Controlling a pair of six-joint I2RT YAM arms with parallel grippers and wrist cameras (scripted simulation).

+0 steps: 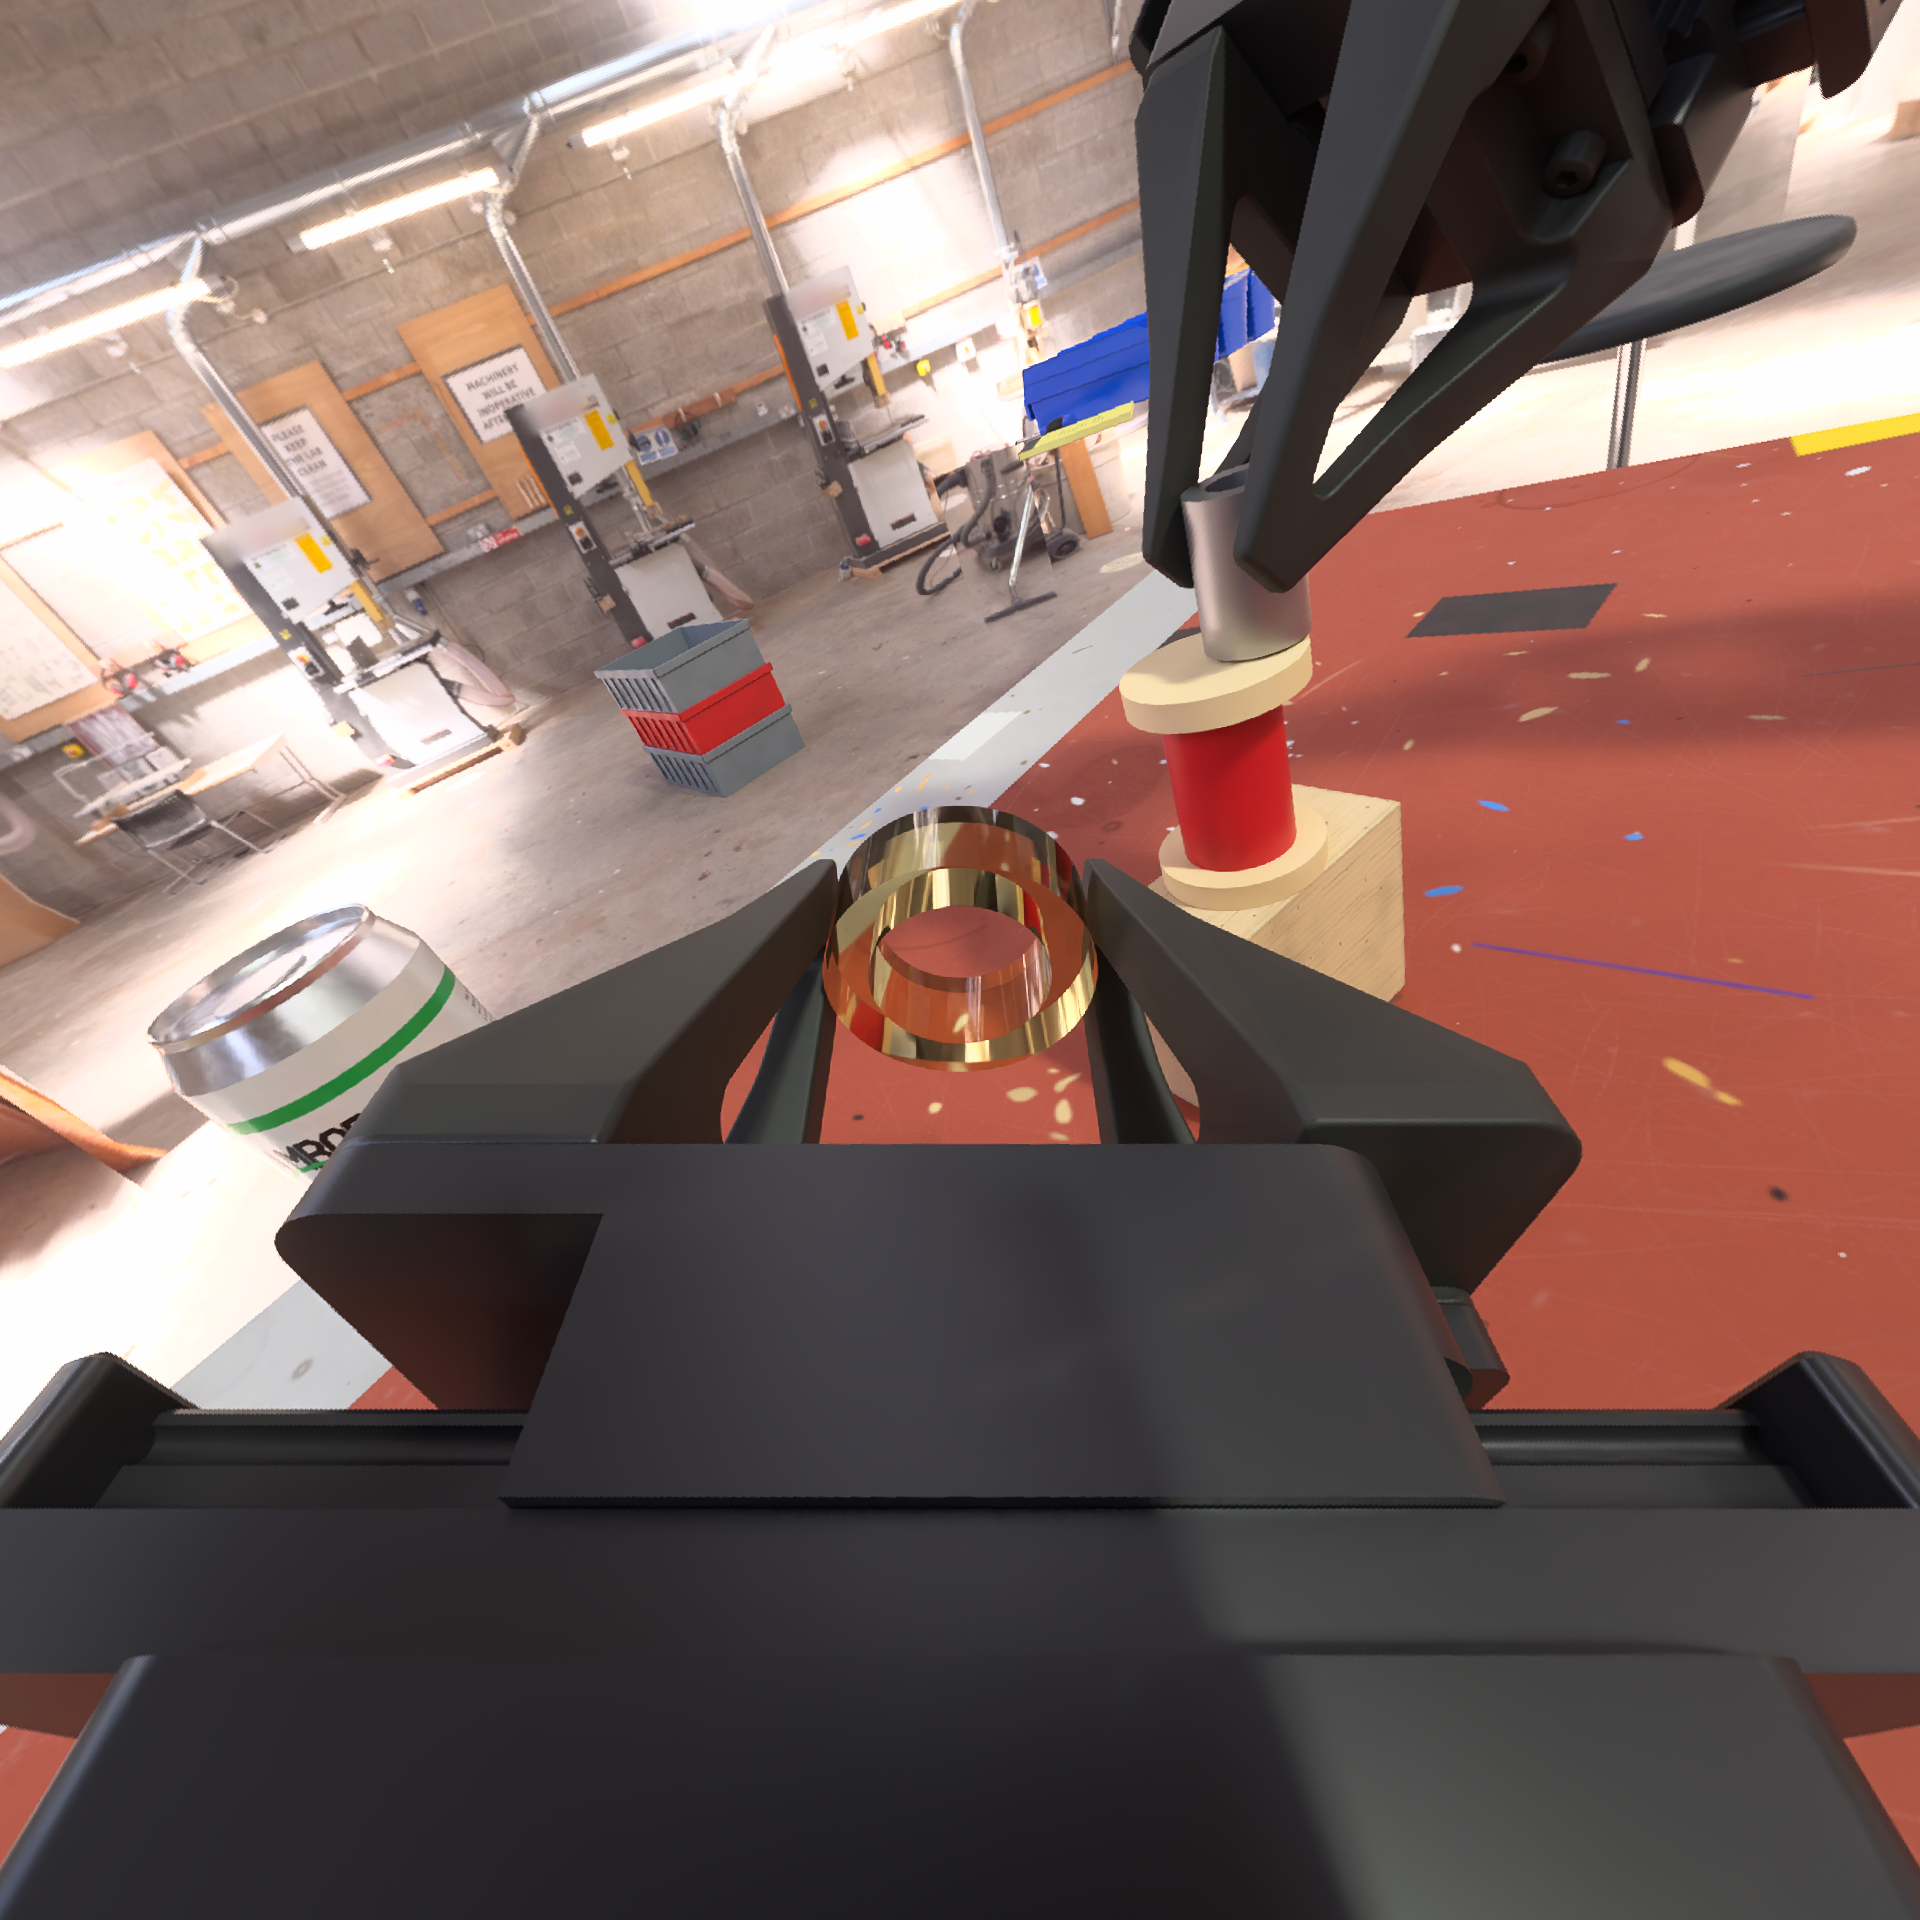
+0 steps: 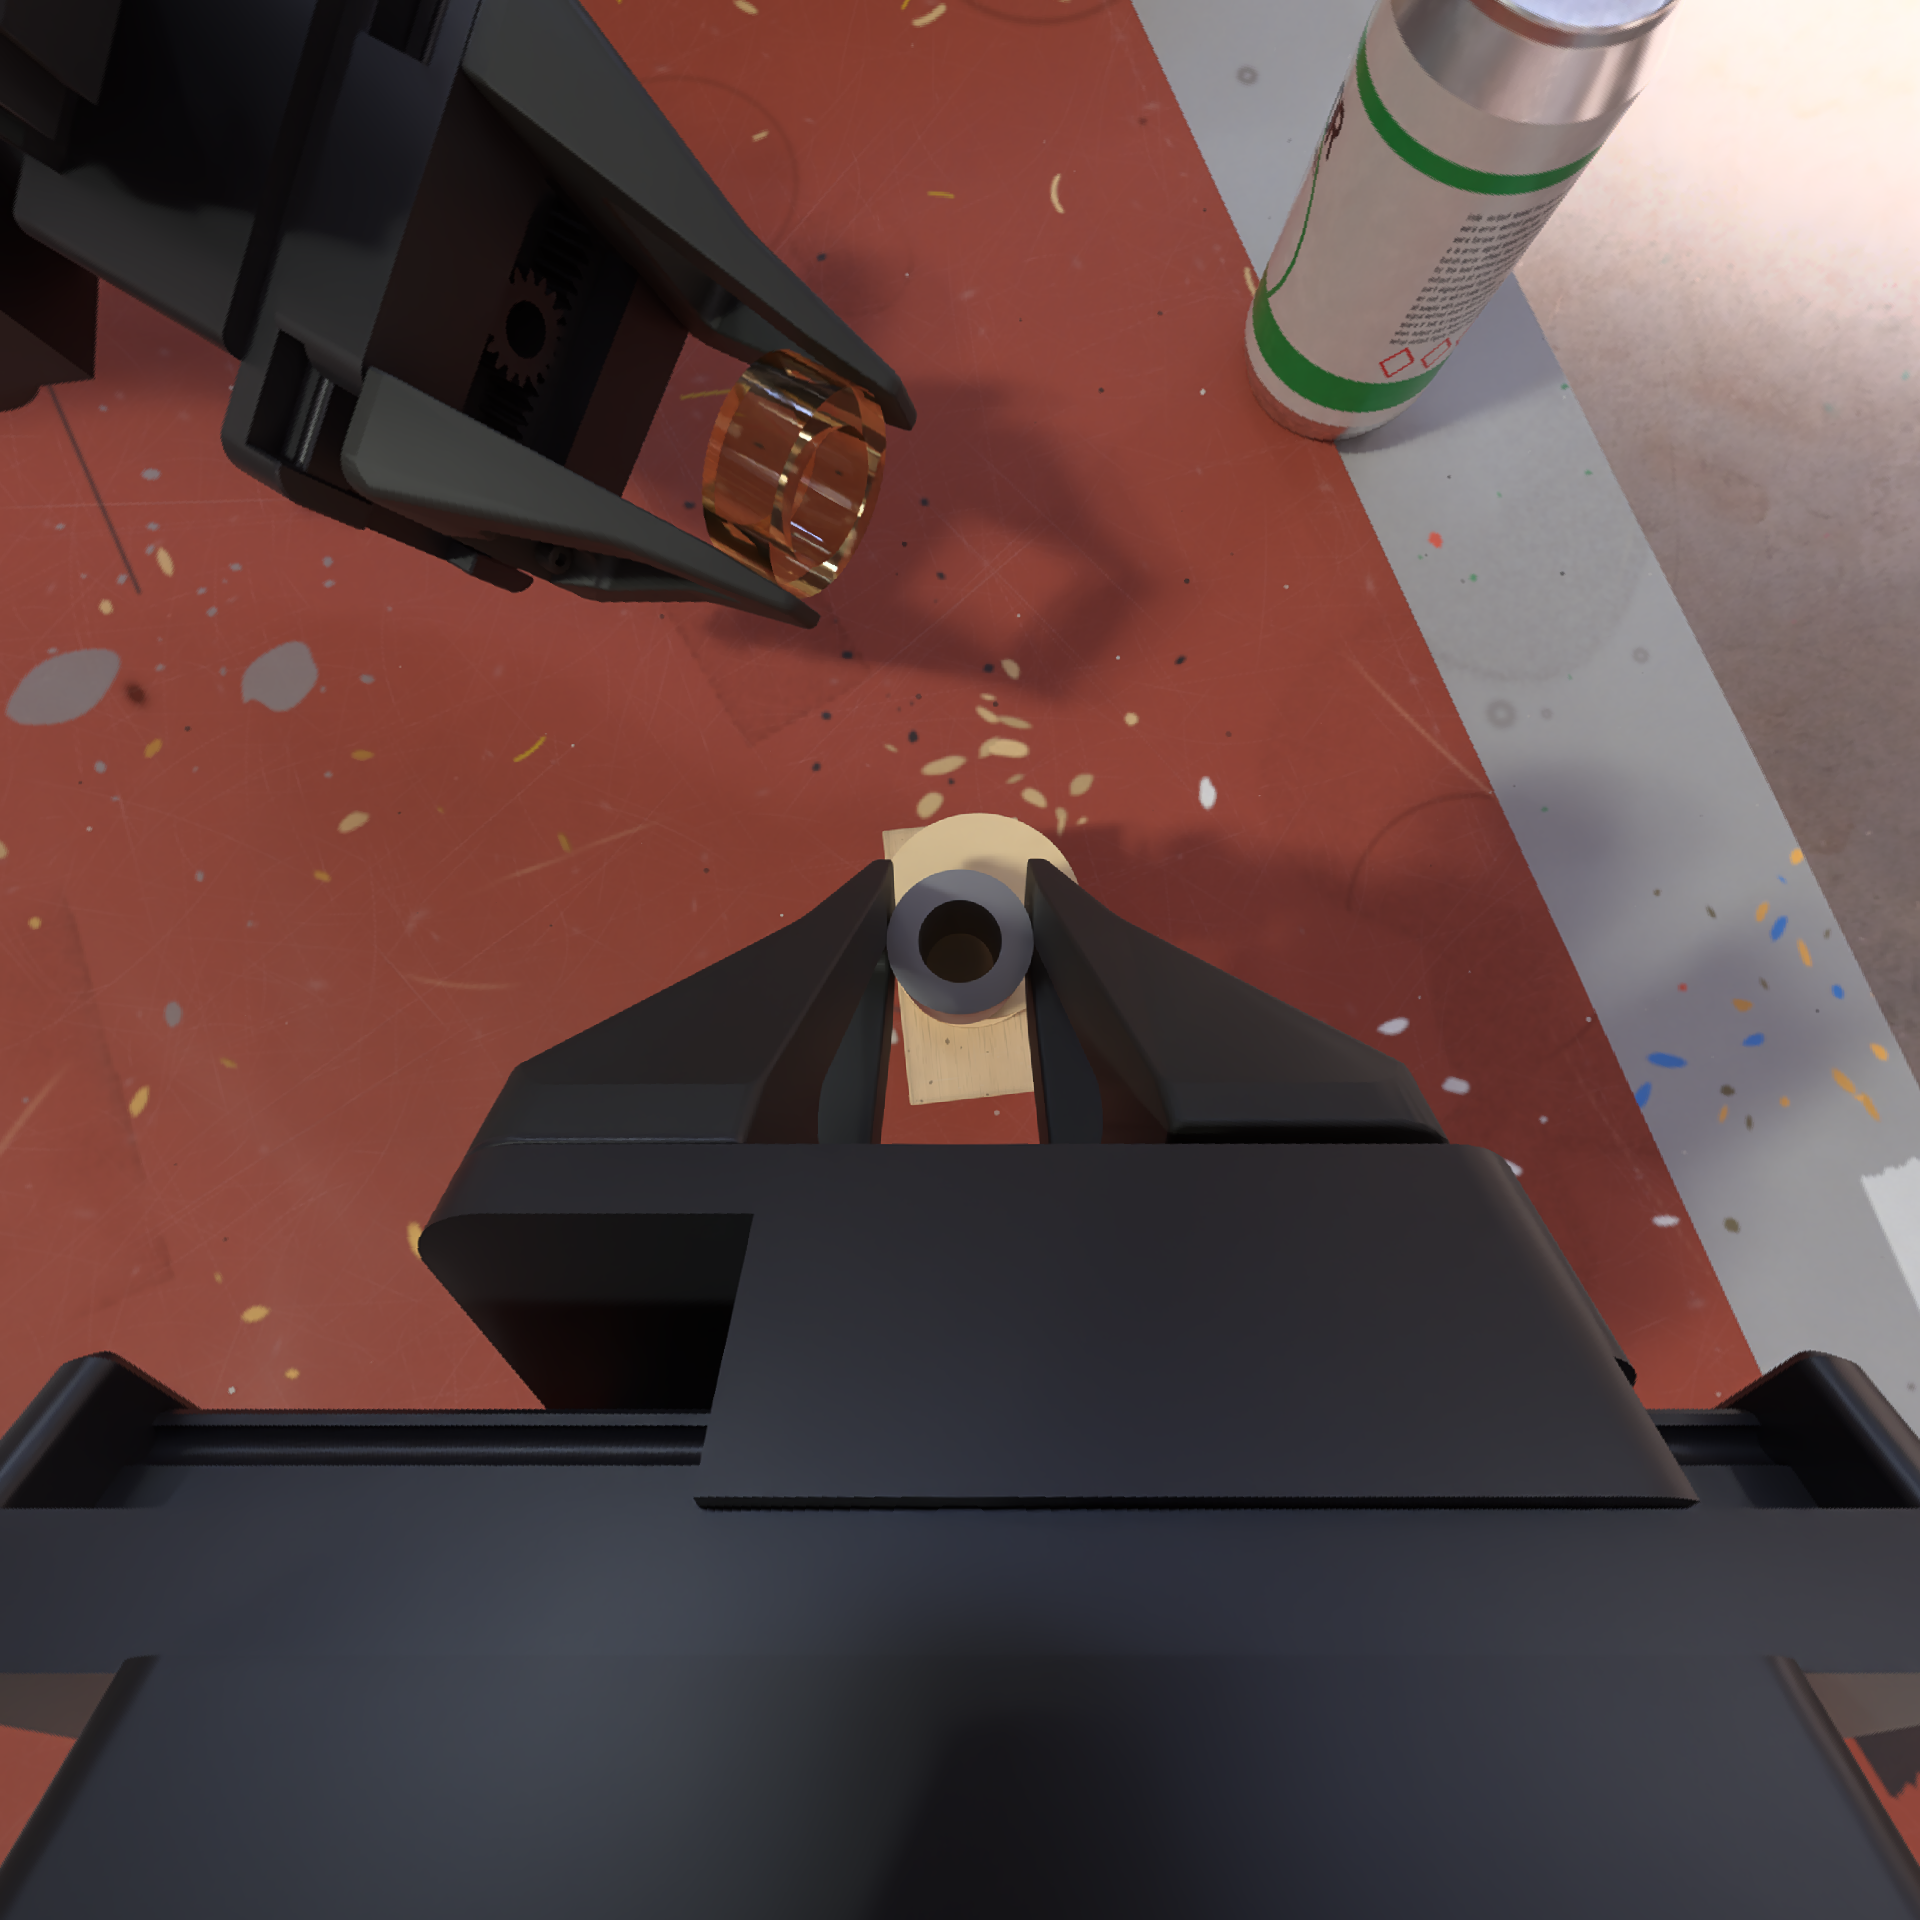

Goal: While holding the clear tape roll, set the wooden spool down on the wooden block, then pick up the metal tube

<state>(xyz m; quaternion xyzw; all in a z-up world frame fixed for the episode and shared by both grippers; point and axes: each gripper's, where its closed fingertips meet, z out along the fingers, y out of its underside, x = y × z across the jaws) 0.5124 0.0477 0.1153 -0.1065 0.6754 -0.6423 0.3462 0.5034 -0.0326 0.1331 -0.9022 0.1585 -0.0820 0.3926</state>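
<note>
My left gripper [image 1: 961,940] is shut on the clear amber tape roll [image 1: 961,997] and holds it above the red table; it also shows in the right wrist view [image 2: 862,520] with the roll [image 2: 795,488]. The wooden spool [image 1: 1226,769], red core with pale flanges, stands upright on the wooden block [image 1: 1320,914]. My right gripper [image 2: 961,914] is shut on the grey metal tube [image 2: 961,940], held upright just over the spool's top flange [image 2: 982,842]. In the left wrist view the tube [image 1: 1242,592] sits at the flange; contact is unclear.
A silver can with a green band [image 1: 301,1029] stands near the table's grey left edge and also shows in the right wrist view [image 2: 1423,208]. The red table [image 1: 1662,1039] stretches to the right. Workshop machines and stacked crates [image 1: 707,707] stand beyond the table.
</note>
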